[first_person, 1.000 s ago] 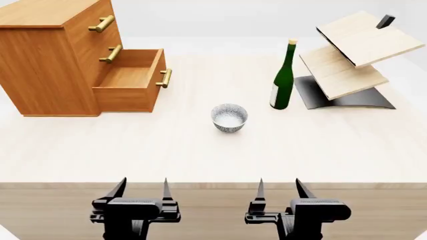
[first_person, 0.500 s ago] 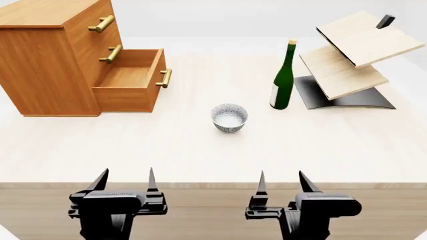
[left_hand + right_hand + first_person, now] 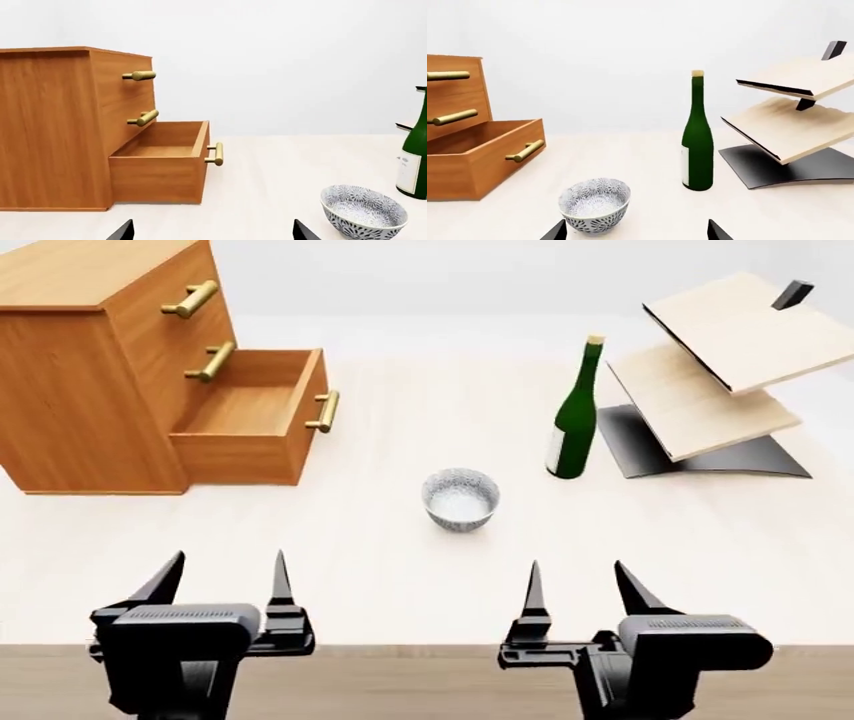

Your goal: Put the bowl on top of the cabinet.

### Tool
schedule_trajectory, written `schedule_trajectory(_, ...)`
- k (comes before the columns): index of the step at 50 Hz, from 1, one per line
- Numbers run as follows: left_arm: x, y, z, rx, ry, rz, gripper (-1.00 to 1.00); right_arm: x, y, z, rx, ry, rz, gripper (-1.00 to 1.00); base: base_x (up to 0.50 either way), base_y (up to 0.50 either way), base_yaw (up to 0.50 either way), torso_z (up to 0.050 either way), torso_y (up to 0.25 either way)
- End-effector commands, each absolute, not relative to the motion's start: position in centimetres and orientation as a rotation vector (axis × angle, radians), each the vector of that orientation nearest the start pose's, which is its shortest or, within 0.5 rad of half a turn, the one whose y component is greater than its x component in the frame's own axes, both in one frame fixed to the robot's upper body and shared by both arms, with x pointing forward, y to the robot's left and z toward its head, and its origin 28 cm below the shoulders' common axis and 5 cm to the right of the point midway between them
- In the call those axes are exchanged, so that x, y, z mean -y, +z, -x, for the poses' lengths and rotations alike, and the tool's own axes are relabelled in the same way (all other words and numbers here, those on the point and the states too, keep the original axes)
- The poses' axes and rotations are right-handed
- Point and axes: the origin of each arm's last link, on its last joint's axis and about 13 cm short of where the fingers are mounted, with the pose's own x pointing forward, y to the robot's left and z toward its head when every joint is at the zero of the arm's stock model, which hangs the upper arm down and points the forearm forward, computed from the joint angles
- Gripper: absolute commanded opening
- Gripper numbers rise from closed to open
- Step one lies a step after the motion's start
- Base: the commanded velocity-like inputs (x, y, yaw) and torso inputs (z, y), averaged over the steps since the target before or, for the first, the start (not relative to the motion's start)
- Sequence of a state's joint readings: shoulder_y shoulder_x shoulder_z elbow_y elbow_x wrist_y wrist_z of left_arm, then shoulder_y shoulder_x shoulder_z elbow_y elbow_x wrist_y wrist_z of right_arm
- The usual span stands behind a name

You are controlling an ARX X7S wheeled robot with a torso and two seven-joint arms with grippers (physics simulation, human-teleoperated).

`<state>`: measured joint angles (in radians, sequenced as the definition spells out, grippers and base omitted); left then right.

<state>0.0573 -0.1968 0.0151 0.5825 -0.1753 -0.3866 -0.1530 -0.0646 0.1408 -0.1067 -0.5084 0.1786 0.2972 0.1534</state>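
Note:
The bowl (image 3: 461,498), small with a blue-grey leaf pattern and a pale inside, stands upright on the table's middle; it also shows as the bowl (image 3: 363,211) and the bowl (image 3: 594,204). The orange-brown cabinet (image 3: 94,370) stands at the far left with its bottom drawer (image 3: 247,420) pulled out; the cabinet (image 3: 60,125) shows its flat top edge. My left gripper (image 3: 224,572) hovers open over the table's near edge, left of the bowl. My right gripper (image 3: 577,584) is open too, nearer than the bowl and to its right. Neither holds anything.
A green bottle (image 3: 575,415) stands upright right of and beyond the bowl. A pale-wood tilted shelf rack (image 3: 721,365) on a black base sits at the far right. The table's front edge (image 3: 427,646) runs under both grippers.
Both grippers have moved forward over the table's front edge, the left one also shifting left. The head view has moved closer, so the table sits lower in frame. The bowl has not moved.

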Motion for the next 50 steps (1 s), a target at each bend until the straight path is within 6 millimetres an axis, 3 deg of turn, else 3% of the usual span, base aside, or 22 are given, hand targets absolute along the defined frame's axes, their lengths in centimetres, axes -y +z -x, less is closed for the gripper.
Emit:
schedule_trajectory(1, -22.87, 11.02, -18.28, 0.147, 0.031, -0.03, 1.0, 9.34, 9.46, -18.38, 0.144, 0.044, -0.064, 1.0, 0.5, 0.0, 0.0, 0.0, 0.0)
schedule_trajectory(7, -22.89, 11.16, -18.16, 0.149, 0.031, -0.03, 1.0, 9.27, 9.36, -18.43, 0.141, 0.045, -0.057, 1.0, 0.5, 0.0, 0.0, 0.0, 0.0)
schedule_trajectory(13, -22.84, 11.31, -18.05, 0.151, 0.024, -0.03, 1.0, 9.32, 9.54, -18.32, 0.163, 0.04, -0.066, 1.0, 0.0, 0.02, 0.0, 0.0, 0.0)
schedule_trajectory(50, -22.87, 11.61, -17.93, 0.16, 0.018, -0.032, 1.0, 9.29, 9.47, -18.33, 0.154, 0.038, -0.062, 1.0, 0.03, 0.5, 0.0, 0.0, 0.0)
